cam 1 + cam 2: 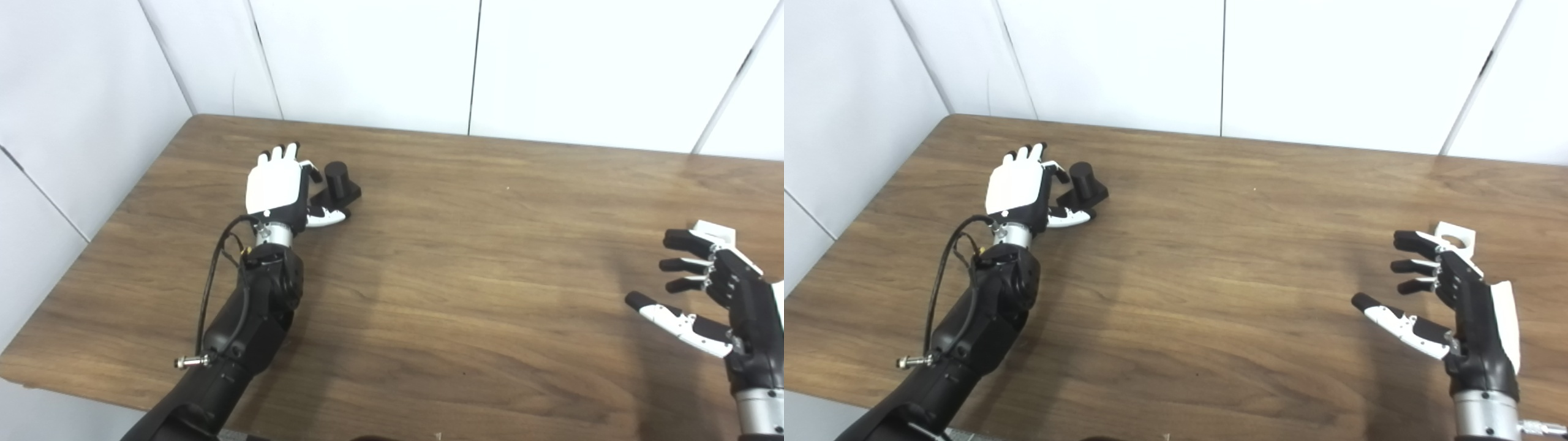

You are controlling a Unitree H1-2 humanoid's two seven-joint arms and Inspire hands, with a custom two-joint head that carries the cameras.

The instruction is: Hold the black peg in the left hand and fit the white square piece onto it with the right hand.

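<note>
**Both hands spread, peg and white piece on the table**

Nearest, at the right edge, the right hand (1458, 306) hovers over the wooden table (465, 294) with its fingers (1415, 266) spread and its thumb held apart below them, holding nothing. Just beyond its index finger lies the white square piece (1458, 236), flat on the table with a round hole showing in its top (the hand hides its near edge, so contact between the two cannot be told).

Well apart, farther back on the left, the left hand (278, 187) lies low at the table, white back up, fingers stretched out and parted. The black peg (337, 184), an upright cylinder on a flat black base, stands right beside it on the thumb side; the thumb reaches along the near edge of the base, but no grip is closed on it

Behind the table stand white wall panels (367, 61)
</note>
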